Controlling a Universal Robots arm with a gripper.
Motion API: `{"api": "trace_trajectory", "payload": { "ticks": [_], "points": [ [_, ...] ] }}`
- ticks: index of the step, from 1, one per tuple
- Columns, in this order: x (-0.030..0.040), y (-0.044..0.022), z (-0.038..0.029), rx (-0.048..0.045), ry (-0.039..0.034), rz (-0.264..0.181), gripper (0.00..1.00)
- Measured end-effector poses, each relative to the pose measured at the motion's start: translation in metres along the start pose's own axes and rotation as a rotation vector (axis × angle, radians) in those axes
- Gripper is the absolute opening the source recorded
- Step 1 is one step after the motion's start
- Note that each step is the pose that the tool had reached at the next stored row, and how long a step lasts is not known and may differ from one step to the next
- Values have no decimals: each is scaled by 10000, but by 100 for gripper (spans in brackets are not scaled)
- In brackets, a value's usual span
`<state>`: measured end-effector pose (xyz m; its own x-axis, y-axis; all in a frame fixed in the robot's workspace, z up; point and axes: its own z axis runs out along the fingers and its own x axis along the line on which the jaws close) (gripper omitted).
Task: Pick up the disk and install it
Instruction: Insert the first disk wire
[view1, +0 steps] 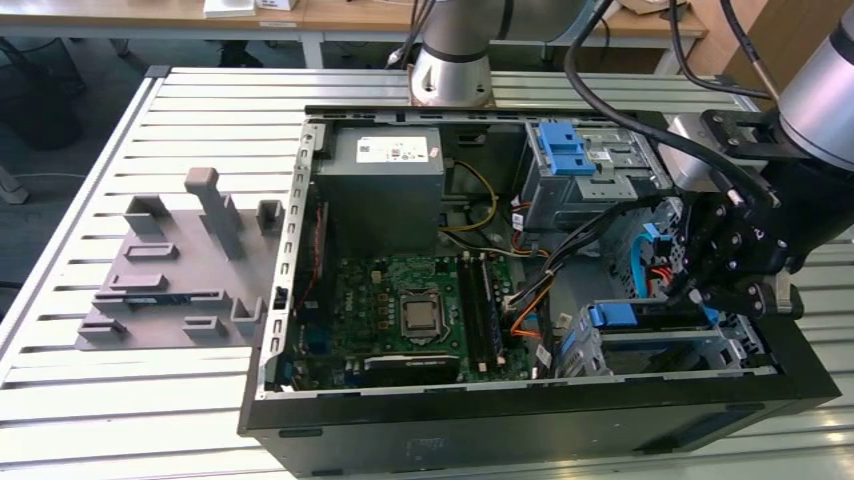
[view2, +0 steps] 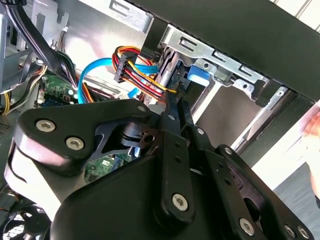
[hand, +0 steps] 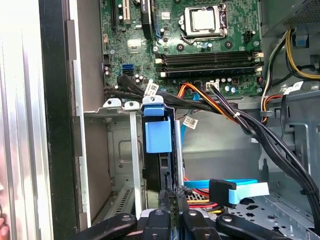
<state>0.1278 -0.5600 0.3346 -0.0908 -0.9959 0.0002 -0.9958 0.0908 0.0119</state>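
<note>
**Disk standing on edge in the lower bay, my pincer just behind it**

Disk (hand: 159, 135) sits upright in the silver drive cage (hand: 120, 150) near the black case wall, its blue carrier frame facing out with the tab on top. In the exterior view the same blue frame (view1: 627, 316) shows at the case's front corner on the exterior view's right, inside the open computer case (view1: 534, 405).

My pincer (hand: 172, 200) has its fingers pressed together, narrow tips touching or nearly touching the disk's rear edge (can't tell if any pinch is on it). In the second wrist view the pincer (view2: 176, 102) points at the blue frame (view2: 199, 75) beside the bundle of red, yellow and orange wires (view2: 137, 72).

A blue data cable (hand: 240, 189) lies just beside my fingers. The motherboard (view1: 414, 310) lies on the case floor, the grey power supply (view1: 387, 170) beyond it. The case rests on a slatted desk (view1: 174, 120), with a grey fixture block (view1: 180, 265) well apart on the exterior view's left.
</note>
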Motion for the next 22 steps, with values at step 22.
{"api": "trace_trajectory", "payload": {
  "ticks": [22],
  "points": [
    [2, -1, 43, -81, -3, -11, 24]
  ]
}}
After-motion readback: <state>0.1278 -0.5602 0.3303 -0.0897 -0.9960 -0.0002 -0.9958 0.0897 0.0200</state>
